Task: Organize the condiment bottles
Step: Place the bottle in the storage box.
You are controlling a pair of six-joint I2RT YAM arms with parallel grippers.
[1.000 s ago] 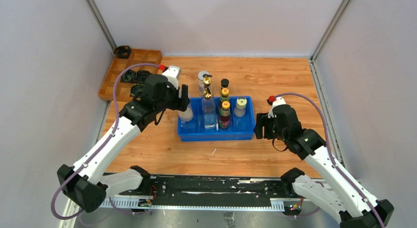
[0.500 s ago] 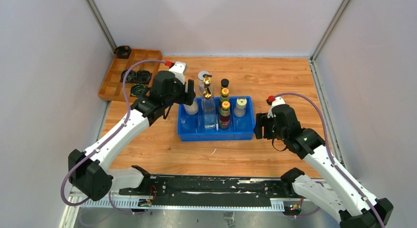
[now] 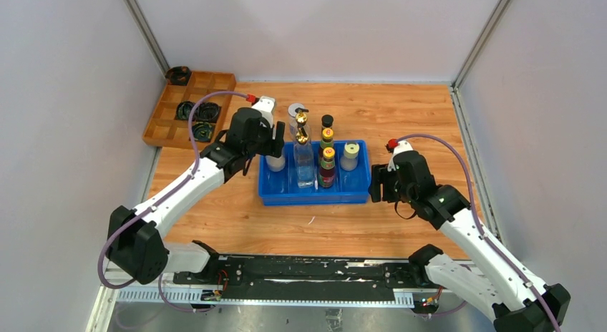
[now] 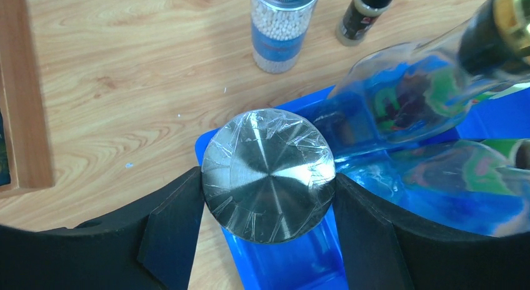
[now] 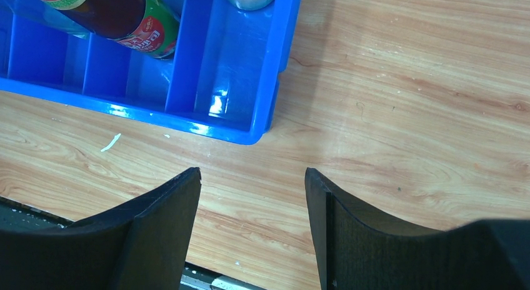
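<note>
At the far left corner of the blue bin (image 3: 315,198), the left claw (image 4: 265,180) grips a silver-lidded jar (image 4: 269,155), one finger pressed to each side of its foil-wrapped lid. From the wrist view I cannot tell whether the jar's base rests on the bin floor.

In the bin stand two tall clear gold-spouted bottles (image 3: 304,164), a near sauce bottle (image 3: 327,171) with a far sauce bottle (image 3: 326,140) behind it, both dark with yellow caps, and a cream-lidded jar (image 3: 349,157) in the right-hand compartment.

On the desk (image 3: 401,110) just beyond the bin's far wall stand a clear jar of white beads (image 4: 284,34) and a small black-capped bottle (image 4: 365,15).

The right claw (image 5: 253,177) hangs open and empty over bare wood, just off the bin's near right corner.

Far left, a wooden tray (image 3: 172,96) holds black coiled rings (image 3: 200,111).
</note>
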